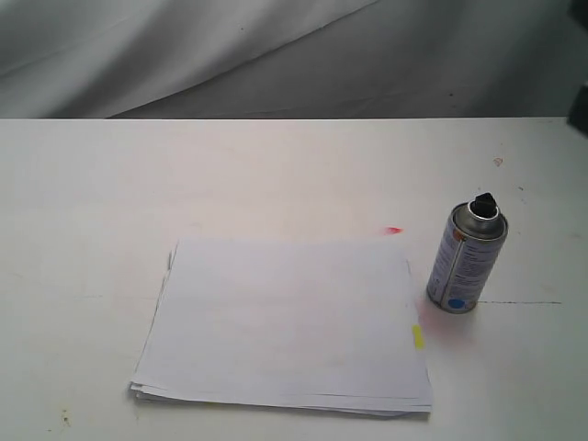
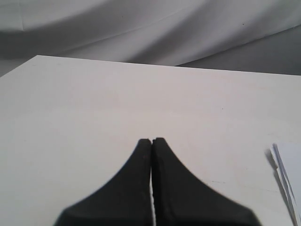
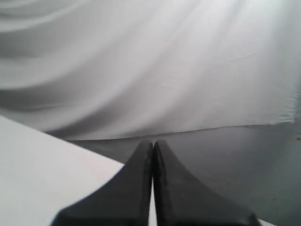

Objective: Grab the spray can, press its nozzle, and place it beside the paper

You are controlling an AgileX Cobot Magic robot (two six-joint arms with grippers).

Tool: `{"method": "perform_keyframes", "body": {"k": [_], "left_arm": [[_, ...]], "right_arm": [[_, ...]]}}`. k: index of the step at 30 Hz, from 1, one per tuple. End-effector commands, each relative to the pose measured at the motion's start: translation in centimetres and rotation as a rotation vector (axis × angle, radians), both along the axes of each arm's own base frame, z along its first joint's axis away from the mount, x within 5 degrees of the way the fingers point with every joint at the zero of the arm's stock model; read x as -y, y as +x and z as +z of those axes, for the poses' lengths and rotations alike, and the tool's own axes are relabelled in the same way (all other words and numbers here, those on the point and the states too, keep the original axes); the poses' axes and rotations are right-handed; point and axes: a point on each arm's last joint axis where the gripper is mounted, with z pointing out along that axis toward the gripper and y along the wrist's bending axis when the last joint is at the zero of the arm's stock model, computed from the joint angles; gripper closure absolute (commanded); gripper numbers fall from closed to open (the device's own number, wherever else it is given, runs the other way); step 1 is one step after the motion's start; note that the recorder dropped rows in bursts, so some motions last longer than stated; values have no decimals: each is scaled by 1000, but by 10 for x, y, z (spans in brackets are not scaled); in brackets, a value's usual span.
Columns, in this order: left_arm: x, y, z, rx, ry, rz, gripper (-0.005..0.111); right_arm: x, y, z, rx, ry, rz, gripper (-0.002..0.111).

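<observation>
The spray can (image 1: 465,259) stands upright on the white table, silver-grey with a white printed label and a blue dot low on its side. Its black nozzle (image 1: 483,204) sits on the silver dome. Just left of the can lies the paper (image 1: 287,322), a thin white stack with a yellow mark on its right edge; a corner of the paper (image 2: 289,176) shows in the left wrist view. Only part of my right gripper appears in the exterior view. My left gripper (image 2: 152,140) is shut and empty above bare table. My right gripper (image 3: 154,142) is shut and empty, past the table's edge.
A small red mark (image 1: 394,230) lies on the table (image 1: 276,175) behind the paper's far right corner. A grey draped cloth (image 1: 276,55) hangs behind the table. Part of my right gripper shows at the far right edge.
</observation>
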Motion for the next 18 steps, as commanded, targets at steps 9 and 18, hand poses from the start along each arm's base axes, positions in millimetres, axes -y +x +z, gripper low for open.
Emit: {"method": "perform_keyframes", "body": {"k": [9, 18], "left_arm": [[0, 0, -1, 4, -8, 1, 107], [0, 0, -1, 4, -8, 1, 107]], "right_arm": [[-79, 16, -53, -165, 53, 291, 108], [-56, 11, -123, -238, 31, 119, 108]]}}
